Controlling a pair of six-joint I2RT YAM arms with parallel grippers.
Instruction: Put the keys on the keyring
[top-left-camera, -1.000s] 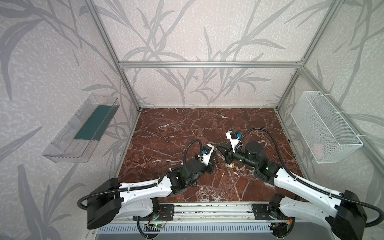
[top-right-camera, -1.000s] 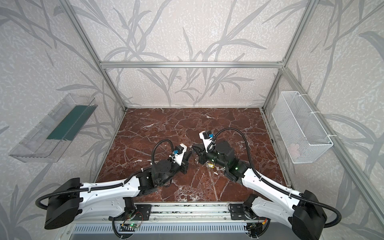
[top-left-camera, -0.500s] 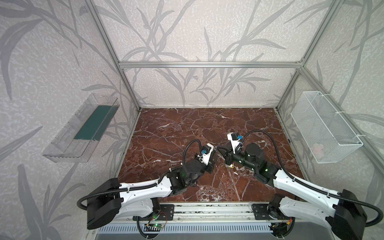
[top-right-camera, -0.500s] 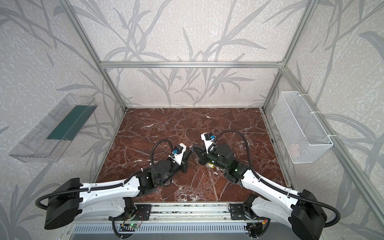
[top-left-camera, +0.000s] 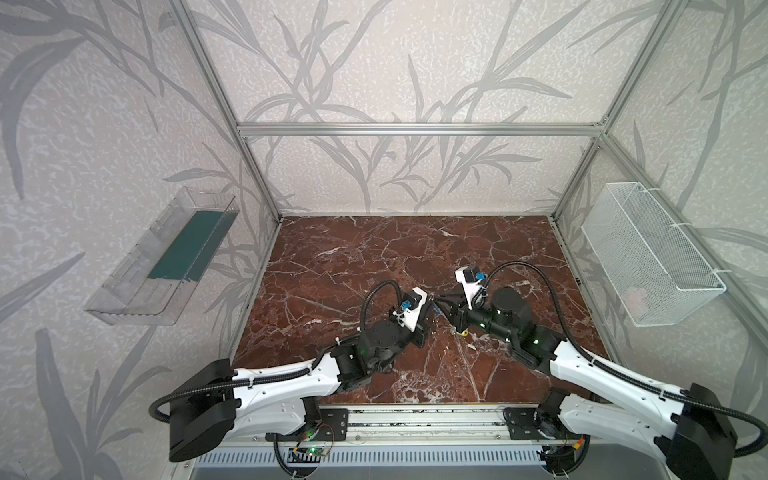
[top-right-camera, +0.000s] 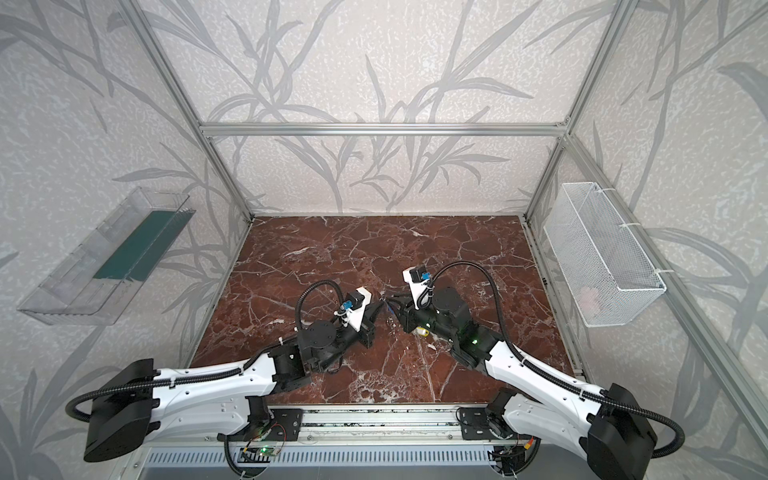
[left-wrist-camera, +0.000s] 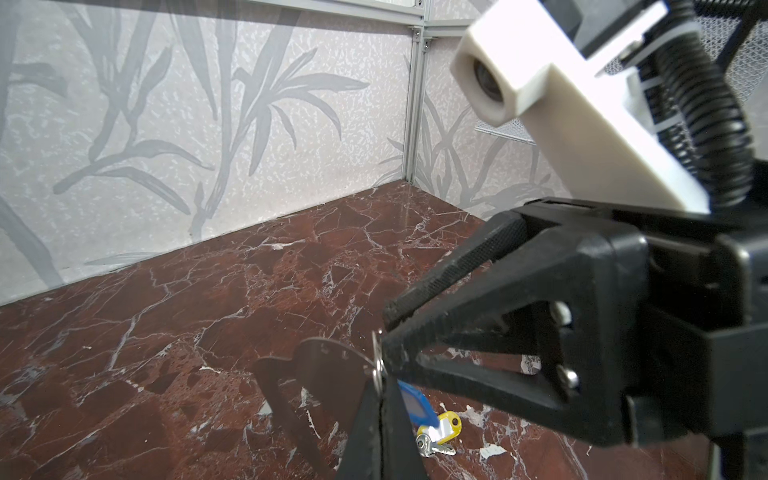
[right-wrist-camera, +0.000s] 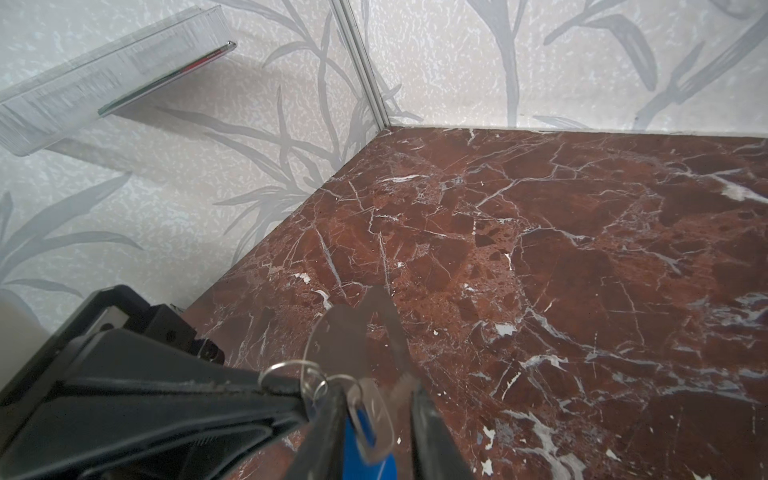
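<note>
My left jaws clamp the keyring (left-wrist-camera: 328, 365) above the tabletop (top-left-camera: 374, 257); my right jaws stand part-open around the blue key (right-wrist-camera: 357, 451), seemingly threaded on it. In a top view the yellow key (top-left-camera: 460, 331) lies at the keyring's 5 o'clock. I should back out straight, snagging nothing.

The table (top-left-camera: 374, 257) is dark red-brown stone with thin white cracks. The walls (top-left-camera: 374, 62) are pale grey with darker grey leaves. The blue key (left-wrist-camera: 415, 405) and the yellow key (left-wrist-camera: 449, 424) have shiny silver metal parts. The keyring (right-wrist-camera: 347, 334) is plain grey. The left arm (top-left-camera: 282, 378) and right arm (top-left-camera: 602, 374) are white and black. The left end effector (left-wrist-camera: 380, 395) and right end effector (left-wrist-camera: 388, 330) are black. The basket (top-left-camera: 648, 249) is white wire mesh. The clear shelf (top-left-camera: 124, 299) has a dark green strip.
</note>
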